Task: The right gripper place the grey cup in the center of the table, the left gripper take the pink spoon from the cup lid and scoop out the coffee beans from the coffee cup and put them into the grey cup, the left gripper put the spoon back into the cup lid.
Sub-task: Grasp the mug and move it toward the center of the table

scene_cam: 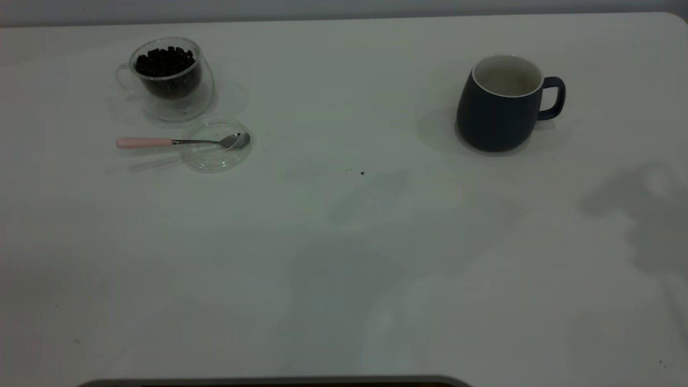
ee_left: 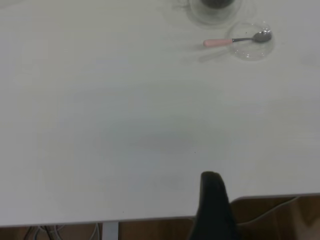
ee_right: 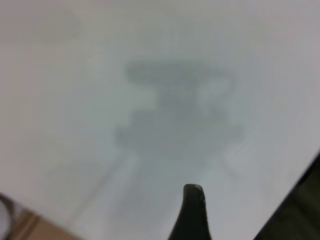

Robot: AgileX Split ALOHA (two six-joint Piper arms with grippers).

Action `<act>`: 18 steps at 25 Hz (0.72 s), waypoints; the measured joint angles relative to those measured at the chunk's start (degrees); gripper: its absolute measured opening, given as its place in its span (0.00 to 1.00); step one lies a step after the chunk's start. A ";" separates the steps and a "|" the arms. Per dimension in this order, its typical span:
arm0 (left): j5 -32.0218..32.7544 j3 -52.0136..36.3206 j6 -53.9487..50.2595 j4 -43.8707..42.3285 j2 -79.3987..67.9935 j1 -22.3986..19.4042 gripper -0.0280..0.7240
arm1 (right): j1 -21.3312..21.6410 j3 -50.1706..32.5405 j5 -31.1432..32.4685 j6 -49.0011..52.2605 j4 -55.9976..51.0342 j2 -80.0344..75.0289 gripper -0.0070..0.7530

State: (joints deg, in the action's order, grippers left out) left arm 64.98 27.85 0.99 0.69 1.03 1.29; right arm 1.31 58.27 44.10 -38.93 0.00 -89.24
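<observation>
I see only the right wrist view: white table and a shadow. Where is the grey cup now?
Observer: The grey cup stands upright on the right side of the table, toward the far edge, not at the center.
Operator: Where does its handle point?
Observer: To the right in the exterior view, away from the coffee cup.
Operator: Is the spoon ready for the left arm?
Observer: Yes. The pink spoon lies across the cup lid, its bowl over the lid and its pink handle sticking out to the left.
Operator: Are there beans in the coffee cup?
Observer: Yes, the coffee beans fill it nearly to the rim; the grey cup looks empty.
</observation>
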 joint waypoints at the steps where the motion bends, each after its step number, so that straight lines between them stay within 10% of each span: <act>1: 0.00 0.00 0.00 0.00 0.00 0.00 0.82 | 0.00 1.60 -1.05 -2.12 0.00 -4.05 0.93; 18: 0.00 0.00 0.00 0.00 0.00 0.00 0.82 | -5.28 22.59 -17.03 -17.51 2.46 -38.27 0.90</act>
State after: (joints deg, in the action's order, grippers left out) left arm 64.98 27.85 0.99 0.69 1.03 1.29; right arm -3.97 80.86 27.07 -56.43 2.46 -127.51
